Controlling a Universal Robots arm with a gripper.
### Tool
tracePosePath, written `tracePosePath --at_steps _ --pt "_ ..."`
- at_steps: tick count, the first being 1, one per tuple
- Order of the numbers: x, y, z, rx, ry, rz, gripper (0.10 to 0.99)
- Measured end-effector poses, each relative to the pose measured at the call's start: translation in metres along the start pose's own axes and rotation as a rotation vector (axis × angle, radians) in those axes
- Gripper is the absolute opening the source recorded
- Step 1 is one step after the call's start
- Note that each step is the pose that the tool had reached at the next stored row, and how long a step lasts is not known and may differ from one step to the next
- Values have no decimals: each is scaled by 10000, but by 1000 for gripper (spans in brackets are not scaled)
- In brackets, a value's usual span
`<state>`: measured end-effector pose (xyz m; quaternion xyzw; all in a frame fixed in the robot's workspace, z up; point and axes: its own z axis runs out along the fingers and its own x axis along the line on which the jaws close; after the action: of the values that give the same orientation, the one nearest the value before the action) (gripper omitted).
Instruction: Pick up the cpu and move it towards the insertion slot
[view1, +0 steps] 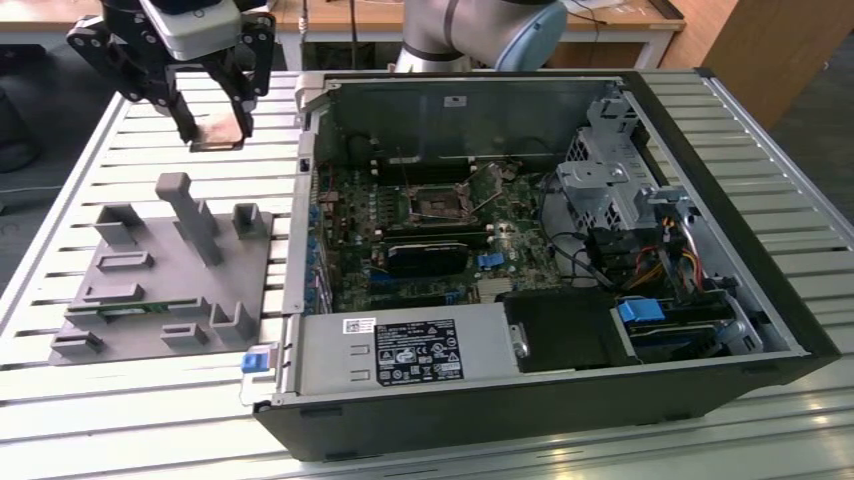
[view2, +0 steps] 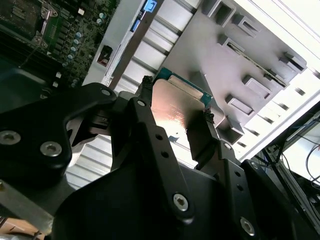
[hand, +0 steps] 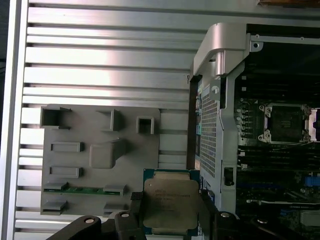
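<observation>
Slatted table (view1: 120, 140), end effector (view1: 218, 135) gripping cpu (hand: 171, 203)

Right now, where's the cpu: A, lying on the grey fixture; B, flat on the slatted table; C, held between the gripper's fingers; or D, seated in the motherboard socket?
C: the cpu sits clamped in the gripper, raised off the grey fixture.

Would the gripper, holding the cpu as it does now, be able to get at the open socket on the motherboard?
Probably yes. The gripper holds the cpu above the table beside the case, whose side is open, and nothing visibly covers the socket.
</observation>
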<state>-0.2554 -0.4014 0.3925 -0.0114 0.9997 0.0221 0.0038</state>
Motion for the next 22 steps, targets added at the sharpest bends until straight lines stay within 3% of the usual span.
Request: tracePosePath --at_steps 22 --pt "-136 -3 1 0 0 -9 525"
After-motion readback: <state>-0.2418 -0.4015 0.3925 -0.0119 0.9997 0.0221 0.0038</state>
